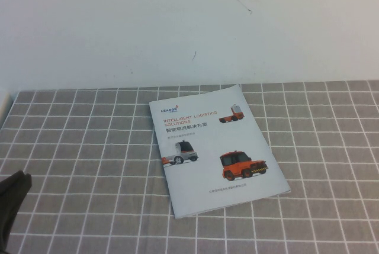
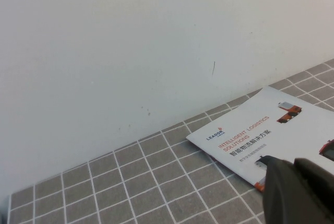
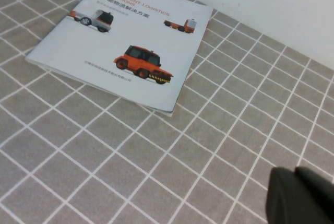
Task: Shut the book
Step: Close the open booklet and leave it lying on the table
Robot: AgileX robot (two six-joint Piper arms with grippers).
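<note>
Two pincers are mine, and neither is touching the booklet. My left gripper (image 1: 16, 190) (image 2: 300, 192) is hanging at the near left edge of the table, showing only as a dark tip, and I cannot tell how far open it is. My right gripper (image 3: 301, 195) is showing only in its own wrist view, as a dark mass over bare cloth, and its opening is just as hidden from me.

Beyond both, the thin white glossy booklet with orange and grey vehicles on its cover (image 1: 219, 147) (image 2: 276, 130) (image 3: 125, 41) is lying flat and closed. It is sitting cover up near the middle of the table, slightly askew and well apart from the left gripper. It is resting on the grey cloth with a white grid pattern (image 1: 71, 147), which is running back to the plain white wall (image 1: 177, 23).
</note>
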